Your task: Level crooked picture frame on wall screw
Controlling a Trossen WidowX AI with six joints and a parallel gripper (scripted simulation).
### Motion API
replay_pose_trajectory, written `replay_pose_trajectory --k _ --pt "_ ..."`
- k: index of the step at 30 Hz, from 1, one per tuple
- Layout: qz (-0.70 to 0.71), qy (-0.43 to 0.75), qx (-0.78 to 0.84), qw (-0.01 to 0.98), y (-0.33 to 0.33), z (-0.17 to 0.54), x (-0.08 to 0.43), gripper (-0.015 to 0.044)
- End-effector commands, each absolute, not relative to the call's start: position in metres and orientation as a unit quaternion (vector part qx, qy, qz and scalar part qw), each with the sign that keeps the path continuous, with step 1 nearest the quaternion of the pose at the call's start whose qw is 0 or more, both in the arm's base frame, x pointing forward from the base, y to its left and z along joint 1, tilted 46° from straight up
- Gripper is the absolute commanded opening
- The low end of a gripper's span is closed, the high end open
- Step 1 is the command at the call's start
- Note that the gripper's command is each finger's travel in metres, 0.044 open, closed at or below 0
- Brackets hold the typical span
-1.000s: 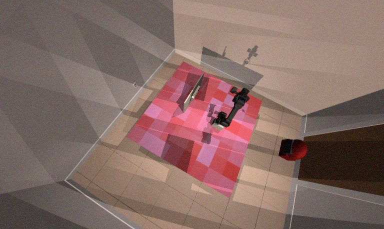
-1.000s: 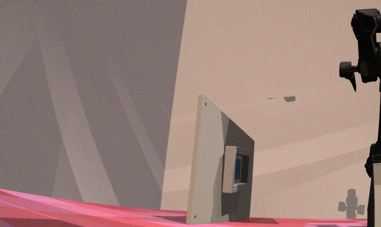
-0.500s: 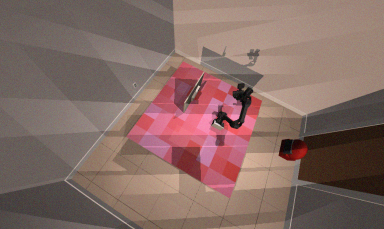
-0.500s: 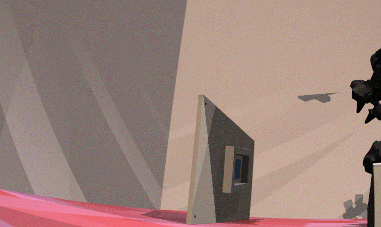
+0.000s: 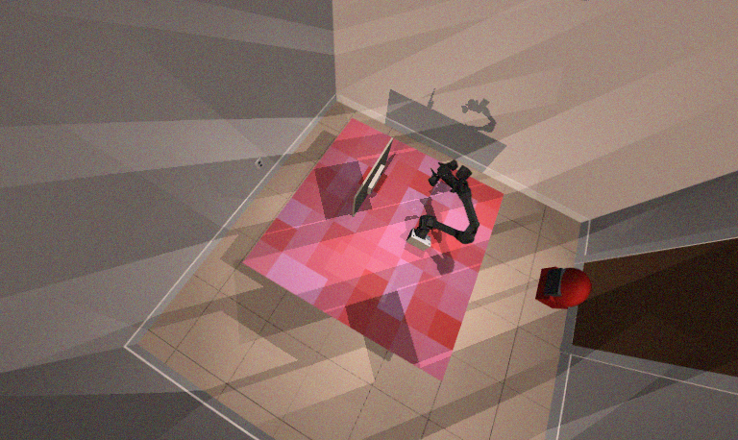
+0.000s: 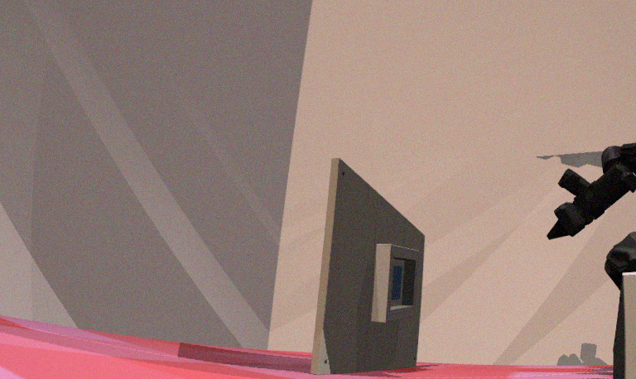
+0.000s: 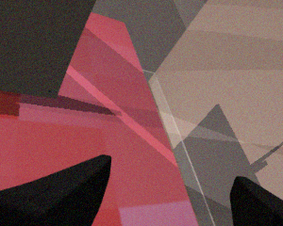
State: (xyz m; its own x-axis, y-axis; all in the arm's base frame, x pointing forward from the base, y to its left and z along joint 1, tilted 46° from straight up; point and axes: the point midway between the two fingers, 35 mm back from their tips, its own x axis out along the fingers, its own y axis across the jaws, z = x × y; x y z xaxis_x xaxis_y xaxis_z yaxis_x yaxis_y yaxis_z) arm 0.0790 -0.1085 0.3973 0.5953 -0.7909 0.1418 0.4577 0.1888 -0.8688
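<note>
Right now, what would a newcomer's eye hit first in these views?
The patchwork mat in pinks and reds, spread across the tiled floor. Then the black arm, bent over the mat, its open gripper away from the upright dark panel that carries the picture frame. Off the mat, by the dark brown area, a glossy red rounded object stands out.

The arm is black, with chunky joints and tapered fingers.
</note>
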Motion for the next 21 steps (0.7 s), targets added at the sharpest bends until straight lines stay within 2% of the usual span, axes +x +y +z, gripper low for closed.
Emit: replay_pose_trajectory --k 1,11,19,21 --pt "-0.35 0.063 -0.288 0.889 -0.116 0.358 0.142 0.026" --pt "-0.213 -0.03 0.028 0.976 -0.077 0.296 0.213 0.026" --pt "-0.094 -0.035 0.292 0.951 -0.021 0.24 0.244 0.026" --pt "-0.087 -0.034 0.308 0.947 -0.017 0.236 0.245 0.026"
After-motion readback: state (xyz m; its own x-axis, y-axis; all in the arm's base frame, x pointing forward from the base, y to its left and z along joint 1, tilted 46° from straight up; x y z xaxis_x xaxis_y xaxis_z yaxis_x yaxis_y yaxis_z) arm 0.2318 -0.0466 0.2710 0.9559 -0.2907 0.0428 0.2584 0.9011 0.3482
